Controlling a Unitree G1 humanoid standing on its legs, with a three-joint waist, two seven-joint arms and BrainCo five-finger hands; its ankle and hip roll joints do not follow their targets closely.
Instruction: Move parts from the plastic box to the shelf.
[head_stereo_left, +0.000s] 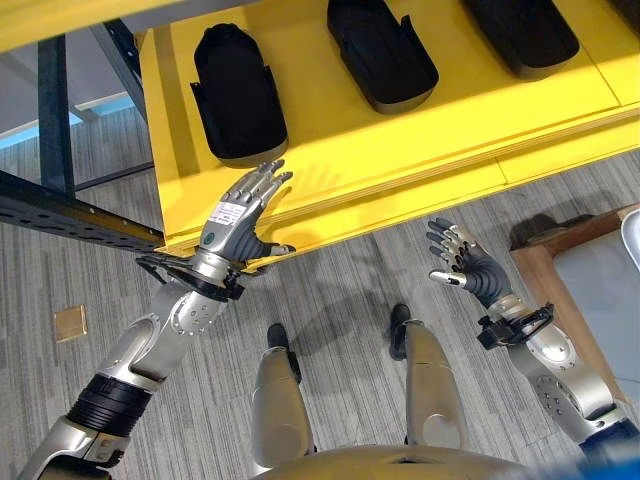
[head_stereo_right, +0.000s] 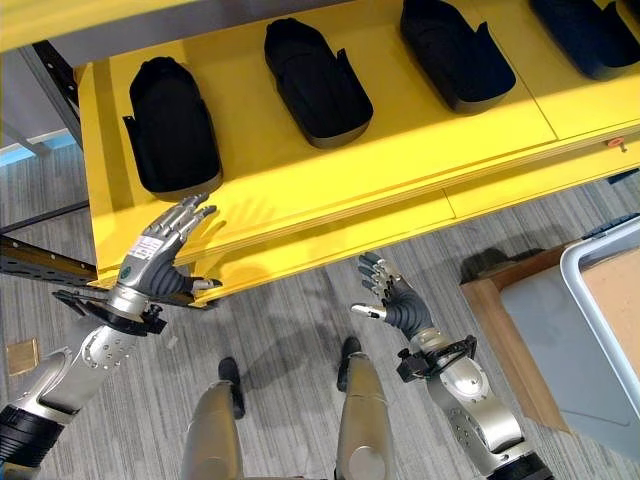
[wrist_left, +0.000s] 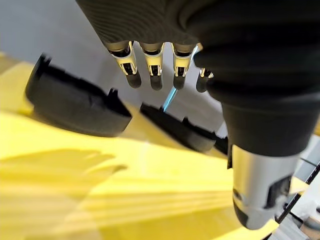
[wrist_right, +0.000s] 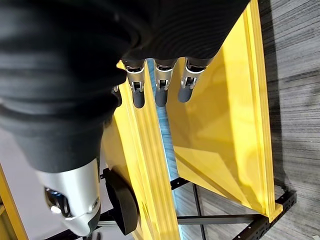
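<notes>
Several black moulded parts lie in a row on the yellow shelf (head_stereo_left: 400, 140). The leftmost part (head_stereo_left: 238, 95) is nearest my left hand (head_stereo_left: 240, 215). That hand is open, with its straight fingers (wrist_left: 150, 70) over the shelf's front edge, just short of the part (wrist_left: 75, 105), and it holds nothing. My right hand (head_stereo_right: 395, 295) hangs open and empty above the floor, below the shelf's front edge. The grey plastic box (head_stereo_right: 540, 320) stands at the far right, apart from both hands.
The box rests on a wooden base (head_stereo_right: 490, 310). A black metal frame (head_stereo_left: 60, 205) runs along the shelf's left side. A second part (head_stereo_right: 315, 70) and a third part (head_stereo_right: 455, 50) lie further along the shelf. Grey plank floor lies below.
</notes>
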